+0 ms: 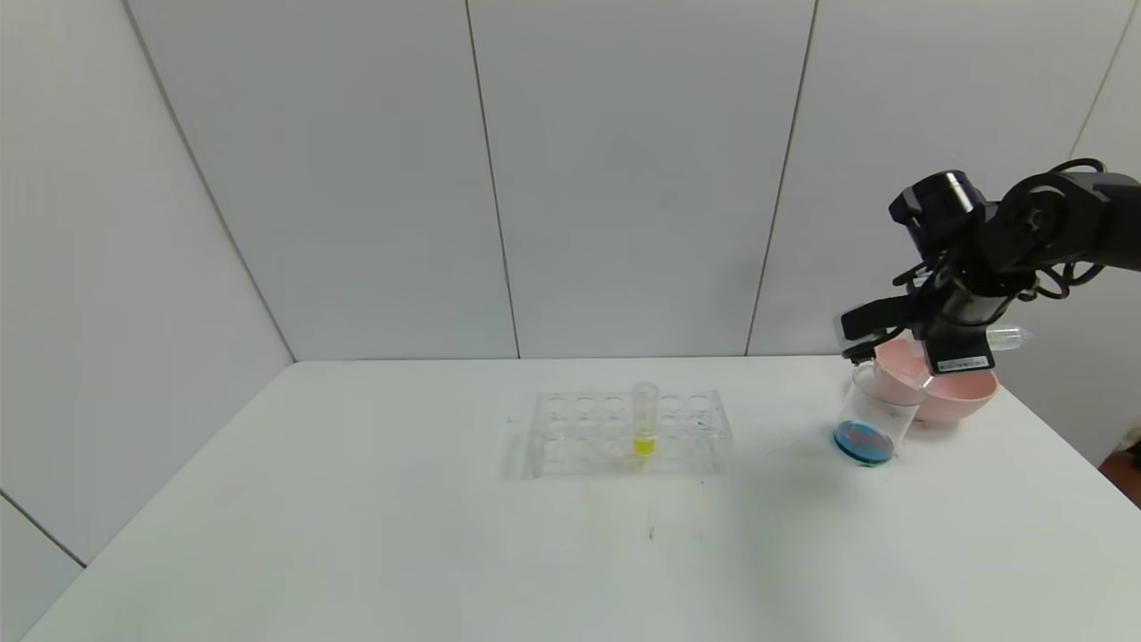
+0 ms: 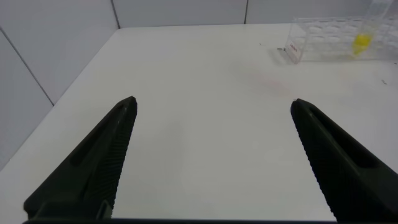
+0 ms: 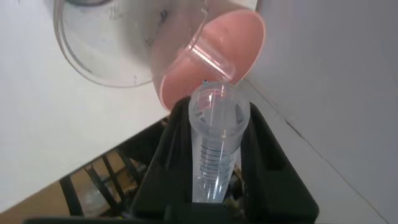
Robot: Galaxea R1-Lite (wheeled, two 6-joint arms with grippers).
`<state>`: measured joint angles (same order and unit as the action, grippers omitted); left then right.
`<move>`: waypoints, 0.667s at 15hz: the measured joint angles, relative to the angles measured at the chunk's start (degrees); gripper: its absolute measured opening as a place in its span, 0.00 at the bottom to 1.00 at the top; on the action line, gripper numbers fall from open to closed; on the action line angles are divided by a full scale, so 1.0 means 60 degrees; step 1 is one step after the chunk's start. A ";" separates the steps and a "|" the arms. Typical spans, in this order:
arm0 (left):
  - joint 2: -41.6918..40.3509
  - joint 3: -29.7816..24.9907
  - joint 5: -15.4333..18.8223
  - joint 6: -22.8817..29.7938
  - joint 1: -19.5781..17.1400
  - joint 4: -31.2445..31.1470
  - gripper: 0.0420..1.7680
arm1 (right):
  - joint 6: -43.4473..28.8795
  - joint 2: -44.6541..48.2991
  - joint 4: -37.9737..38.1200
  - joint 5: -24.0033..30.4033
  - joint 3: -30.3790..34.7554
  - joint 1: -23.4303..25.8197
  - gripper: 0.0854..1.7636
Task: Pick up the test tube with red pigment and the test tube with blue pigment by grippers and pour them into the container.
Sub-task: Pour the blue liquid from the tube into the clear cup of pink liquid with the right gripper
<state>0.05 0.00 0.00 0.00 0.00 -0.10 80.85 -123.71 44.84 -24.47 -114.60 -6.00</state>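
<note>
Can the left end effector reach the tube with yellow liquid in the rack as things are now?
Probably yes. The left end effector is open and hangs over bare table. Nothing lies between it and the rack, where the yellow tube stands alone. The right end effector is away by the beaker.

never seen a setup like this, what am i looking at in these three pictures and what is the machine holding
It is a two-armed robot at a white table. The wide picture comes from its head; the other two come from cameras on its wrists. On the table stand a clear rack with one yellow tube, a beaker with blue liquid at its bottom, and a pink bowl behind it. The right pincer, over the bowl, grips an emptied tube lying sideways. The left pincer hangs open over bare table, holding nothing.
</note>
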 joint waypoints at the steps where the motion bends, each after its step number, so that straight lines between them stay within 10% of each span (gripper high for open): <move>1: 0.0000 0.0000 0.0000 0.0000 0.0000 0.0004 1.00 | -0.0315 0.0037 -0.0037 0.0549 0.0000 0.0087 0.25; 10: 0.0000 0.0000 0.0000 0.0000 0.0000 0.0004 1.00 | -0.4840 0.0758 -0.1768 0.6459 0.0754 0.1426 0.25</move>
<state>0.05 0.00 0.00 0.00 0.00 -0.07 51.81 -119.16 34.23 14.29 -110.08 2.56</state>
